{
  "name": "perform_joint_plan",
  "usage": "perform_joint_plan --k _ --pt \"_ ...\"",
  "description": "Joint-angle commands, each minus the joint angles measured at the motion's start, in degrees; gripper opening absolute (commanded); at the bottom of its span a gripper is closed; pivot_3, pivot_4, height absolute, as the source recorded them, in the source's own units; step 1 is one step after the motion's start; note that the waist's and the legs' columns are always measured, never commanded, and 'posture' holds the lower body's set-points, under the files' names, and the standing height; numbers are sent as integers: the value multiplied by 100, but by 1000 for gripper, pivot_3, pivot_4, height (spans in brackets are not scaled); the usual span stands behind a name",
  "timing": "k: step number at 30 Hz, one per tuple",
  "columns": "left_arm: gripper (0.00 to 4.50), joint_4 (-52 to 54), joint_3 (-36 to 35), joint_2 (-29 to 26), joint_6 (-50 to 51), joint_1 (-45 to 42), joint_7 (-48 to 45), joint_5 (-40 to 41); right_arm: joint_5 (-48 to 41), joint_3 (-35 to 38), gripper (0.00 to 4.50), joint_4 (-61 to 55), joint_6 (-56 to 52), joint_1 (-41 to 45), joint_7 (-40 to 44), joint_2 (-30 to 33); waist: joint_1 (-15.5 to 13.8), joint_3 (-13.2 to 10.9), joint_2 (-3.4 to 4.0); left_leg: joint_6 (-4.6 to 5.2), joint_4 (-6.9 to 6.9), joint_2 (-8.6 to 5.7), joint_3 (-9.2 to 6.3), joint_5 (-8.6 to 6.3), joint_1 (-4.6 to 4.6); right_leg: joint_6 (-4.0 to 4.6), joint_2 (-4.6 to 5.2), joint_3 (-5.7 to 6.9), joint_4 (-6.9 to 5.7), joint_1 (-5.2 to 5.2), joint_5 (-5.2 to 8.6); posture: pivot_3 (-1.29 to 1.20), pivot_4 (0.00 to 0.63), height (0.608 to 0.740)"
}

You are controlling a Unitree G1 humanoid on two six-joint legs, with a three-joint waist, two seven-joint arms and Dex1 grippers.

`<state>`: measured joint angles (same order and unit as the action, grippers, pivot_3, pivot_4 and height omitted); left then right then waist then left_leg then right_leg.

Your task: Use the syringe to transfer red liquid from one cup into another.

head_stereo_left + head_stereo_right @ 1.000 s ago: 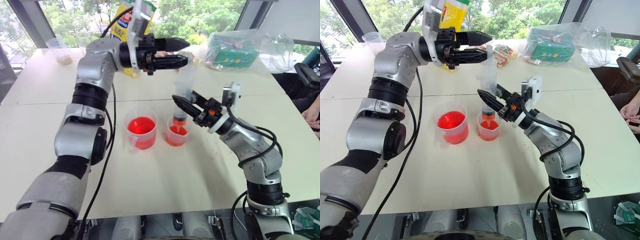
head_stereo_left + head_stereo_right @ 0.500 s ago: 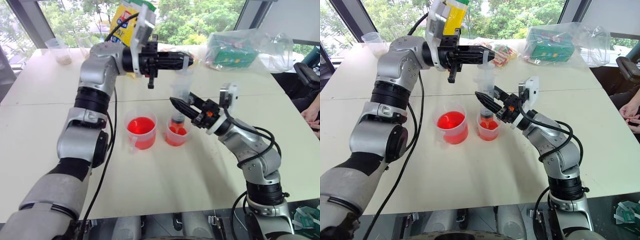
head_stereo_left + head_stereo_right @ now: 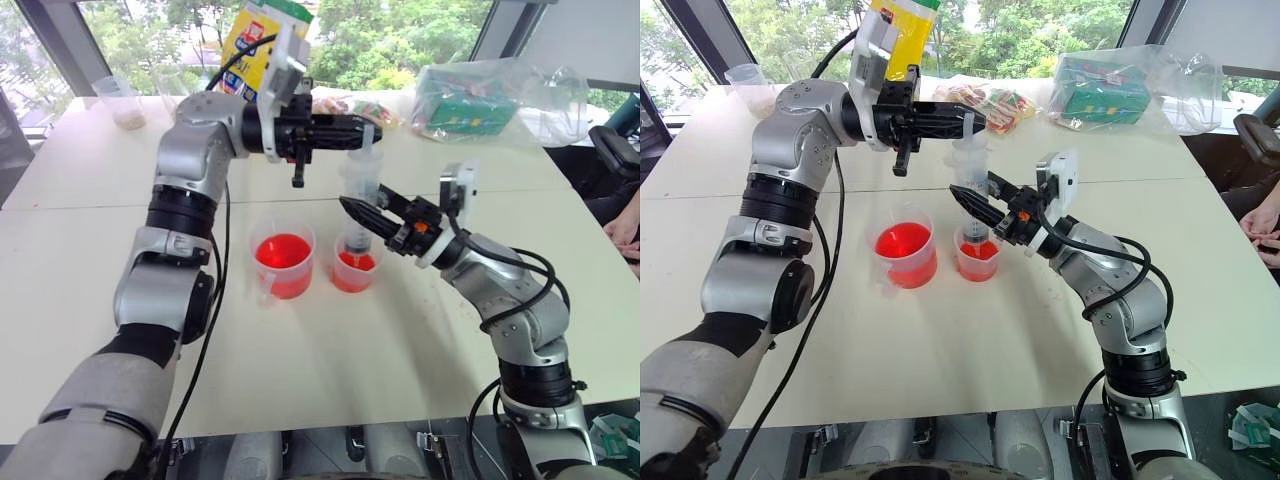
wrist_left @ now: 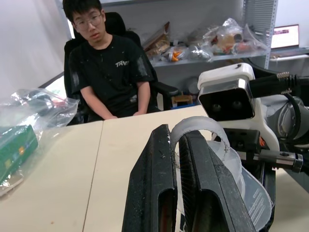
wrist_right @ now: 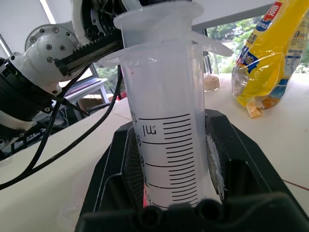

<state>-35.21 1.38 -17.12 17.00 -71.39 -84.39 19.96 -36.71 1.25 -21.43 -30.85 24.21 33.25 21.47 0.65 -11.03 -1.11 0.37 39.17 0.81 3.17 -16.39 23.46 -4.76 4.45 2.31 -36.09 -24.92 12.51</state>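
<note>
- Right gripper [image 3: 976, 203] was clamped on the barrel of the large clear plastic syringe with printed graduations [image 3: 974, 180], holding it upright, its tip down inside the smaller handleless clear plastic cup [image 3: 977, 255].
- Left gripper [image 3: 965, 118] reached in level from the left, fingers [image 4: 159, 183] pinched on the rounded clear top of the syringe's plunger [image 4: 195, 129].
- Red-orange watery liquid [image 3: 902, 240] stood in the larger handled clear plastic beaker [image 3: 904, 245], just left of the small cup; the small cup also held some red liquid.
- Judged progress: liquid was already present in the receiving cup and the syringe sat over it. Whether the barrel held liquid could not be read. The beaker was far from empty, so more transfer seemingly remained.
- Room: the two cups stood close side by side near the middle of the white table [image 3: 940, 340]; its near and right parts lay open.
- At the far edge: a yellow snack bag [image 3: 905, 25], a clear plastic bag holding a green box [image 3: 1110, 90] and another small clear cup [image 3: 745, 75] at far left, all well apart from the work.
- A person's hand [image 3: 1262, 222] showed at the right edge.
</note>
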Motion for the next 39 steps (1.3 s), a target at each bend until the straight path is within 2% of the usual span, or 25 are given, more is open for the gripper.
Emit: perform_joint_plan --k 1,9,15,18,25,31,39 --pt "17 253 404 116 148 177 -155 -96 -106 375 1405 -270 217 366 -57 63 0 0 0 0 0 0 0 0 0 0 0 0 0 0 0 0 150 740" --pt "17 537 450 137 319 351 -70 -77 -175 429 1405 -248 203 434 -95 103 -1 0 0 0 0 0 0 0 0 0 0 0 0 0 0 0 150 740" --pt "17 391 244 60 445 122 195 -49 -205 294 1405 -293 140 232 -64 58 -1 0 0 0 0 0 0 0 0 0 0 0 0 0 0 0 150 740" --pt "1045 388 62 -164 610 9 264 38 -202 180 1405 -327 138 87 -74 -24 0 0 0 0 0 0 0 0 0 0 0 0 0 0 0 0 150 740" --pt "4483 431 -250 -707 662 -31 473 157 -170 116 1405 -334 147 -52 -67 -111 7 0 0 0 0 2 -1 0 -1 0 -2 0 -2 -1 0 0 150 740" --pt "4483 576 -422 -1373 703 157 485 190 -166 158 1405 -266 167 -70 -55 -105 6 0 0 0 0 2 -1 0 -1 0 -1 0 -2 0 0 0 150 740" --pt "4483 1154 -627 -1813 1238 613 668 517 -363 406 1405 -325 -28 195 -292 -102 -4 0 0 0 1 3 0 0 -1 0 2 0 -3 0 0 0 150 740"
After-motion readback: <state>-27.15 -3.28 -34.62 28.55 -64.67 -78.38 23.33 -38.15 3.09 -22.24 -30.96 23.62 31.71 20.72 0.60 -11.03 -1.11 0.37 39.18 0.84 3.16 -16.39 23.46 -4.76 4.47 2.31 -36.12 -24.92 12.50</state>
